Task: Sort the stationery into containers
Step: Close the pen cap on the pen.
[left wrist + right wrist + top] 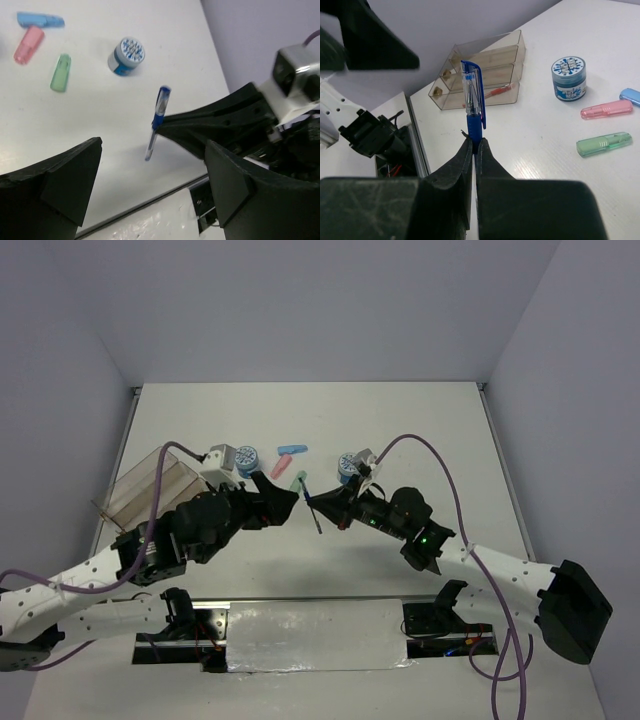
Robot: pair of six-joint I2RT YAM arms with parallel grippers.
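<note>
Pinched tight between the closed fingers of the right gripper (473, 142): a blue pen (474, 102), well right of the clear tray (485, 75). Left gripper (288, 503) spread wide and holding nothing, between tray and pen. Inside the tray, a red pen (500, 91). Right of the tray, loose on the table: blue jar with a patterned lid (568, 77), pink capsule (605, 109), green capsule (603, 144).

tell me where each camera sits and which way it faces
Top external: above and behind the bases, looking down on the table; both arms, left gripper and right gripper show.
Left wrist: on the left arm, looking past its open fingers at the table.
Right wrist: on the right arm, looking along its shut fingers toward the tray.
Shared: both wrist views see the blue pen the right gripper holds.
</note>
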